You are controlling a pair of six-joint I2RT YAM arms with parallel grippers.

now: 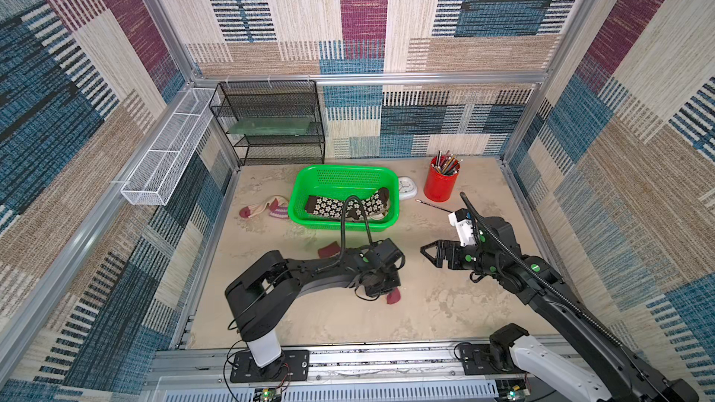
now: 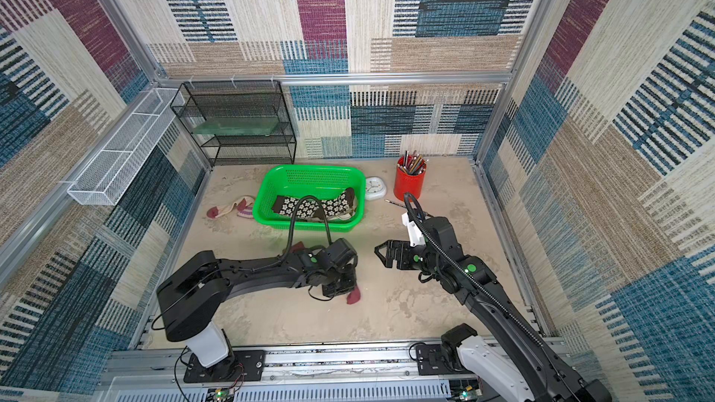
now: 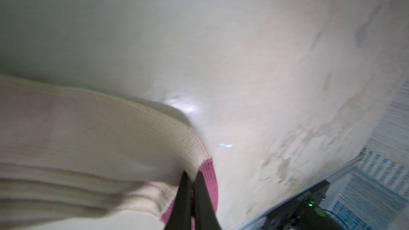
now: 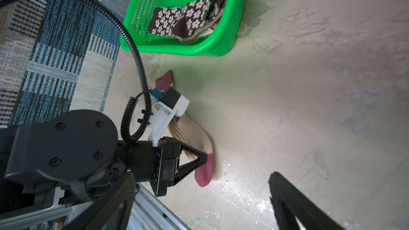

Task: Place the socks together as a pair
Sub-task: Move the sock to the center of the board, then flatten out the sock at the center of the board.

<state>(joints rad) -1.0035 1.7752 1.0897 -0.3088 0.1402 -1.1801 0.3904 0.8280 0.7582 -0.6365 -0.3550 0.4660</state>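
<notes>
Left gripper (image 3: 192,179) is clamped right down, black fingers pinching the edge of the cream knit sock with the maroon toe (image 4: 194,137), just where cream meets maroon. The sock lies on the beige mottled tabletop (image 1: 445,303) towards the front, mostly tucked under the left arm in both top views. Right gripper (image 1: 425,252) hangs close by, jaws spread wide, holding nothing.

Now the worry: that's a thin bite on an edge. Lift fast and the stretchy knit could slide out of the pinch, or only one layer may come up. The trailing body would likely drag along the table. And on the way to its mate, a dangling end could catch the rim of the bright green plastic basket (image 1: 309,183).

The sock itself is soft, ribbed and limp. Its cream body curves in a long arc with faint stripes across part of it, and there's maroon at both visible ends. Its mate, the cream sock with purple stripes and maroon toe (image 1: 267,206), lies crumpled just beside the basket on the robot's left, well apart. Dark brown daisy-print socks (image 1: 336,204) sit in the basket.
</notes>
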